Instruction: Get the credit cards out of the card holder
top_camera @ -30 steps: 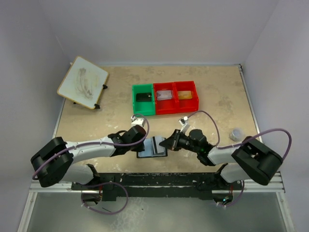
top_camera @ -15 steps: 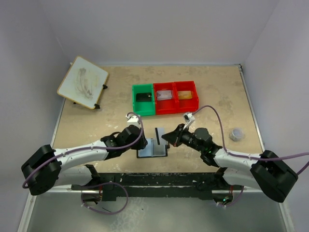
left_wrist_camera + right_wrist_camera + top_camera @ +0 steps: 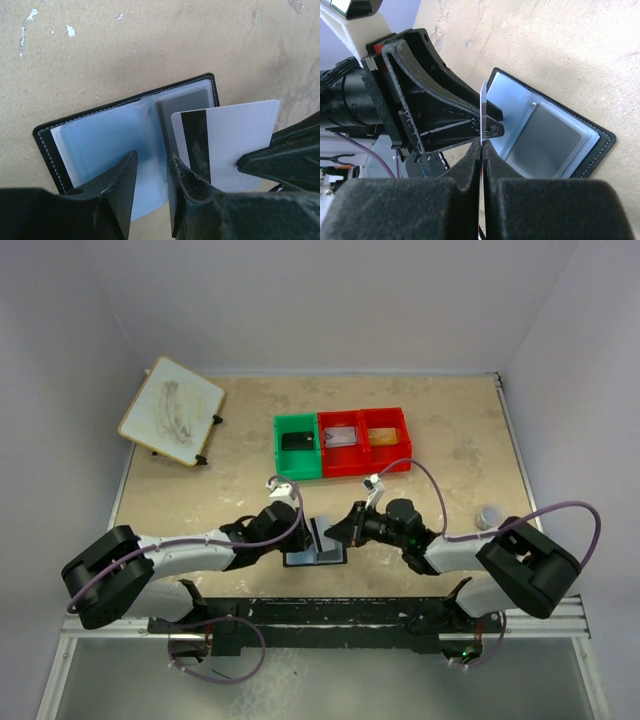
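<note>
Left wrist: white credit card (image 3: 230,140), black stripe, looks clear of its slot, pinched by right gripper (image 3: 481,145) over the open card holder (image 3: 100,145) on the table (image 3: 150,40). Left gripper (image 3: 151,157) parted, empty, above the holder. Grey card (image 3: 185,102) sits in a pocket. Mid-extraction; next I'd drop this one aside, go for the grey.

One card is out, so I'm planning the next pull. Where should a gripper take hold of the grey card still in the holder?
Probably its edge by the centre fold, where the grey card seems to peek out of its slot. It lies flat in the open card holder, so come in low from the empty half.
</note>
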You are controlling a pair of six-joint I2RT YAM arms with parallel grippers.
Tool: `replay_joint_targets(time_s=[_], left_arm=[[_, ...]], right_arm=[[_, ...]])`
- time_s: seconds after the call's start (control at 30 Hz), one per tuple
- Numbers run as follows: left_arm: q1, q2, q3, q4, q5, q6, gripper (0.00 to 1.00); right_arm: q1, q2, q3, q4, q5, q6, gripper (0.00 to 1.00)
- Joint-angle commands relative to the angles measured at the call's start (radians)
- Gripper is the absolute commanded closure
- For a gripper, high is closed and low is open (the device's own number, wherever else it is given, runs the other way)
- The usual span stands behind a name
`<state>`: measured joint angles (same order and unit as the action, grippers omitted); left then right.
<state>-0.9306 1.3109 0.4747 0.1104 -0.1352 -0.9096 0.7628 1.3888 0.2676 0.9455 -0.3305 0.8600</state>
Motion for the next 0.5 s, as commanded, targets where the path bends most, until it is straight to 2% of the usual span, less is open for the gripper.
replay_joint_targets(time_s=[0.0,0.3,0.47], left_arm=[[-0.002,-0.003,0.003,0.115,0.029,-0.029,0.72],[-0.003,0.006,-0.012,0.126,0.031,-0.041,0.72],[-0.004,0.006,-0.015,0.11,0.024,-0.038,0.73]], right_arm=[[0.004,0.06,0.047,0.13,-0.08,0.052,1.0],[0.004,0.159,0.03,0.247,-0.089,0.123,0.95],[0.004,0.138,0.047,0.14,-0.061,0.102,0.93]])
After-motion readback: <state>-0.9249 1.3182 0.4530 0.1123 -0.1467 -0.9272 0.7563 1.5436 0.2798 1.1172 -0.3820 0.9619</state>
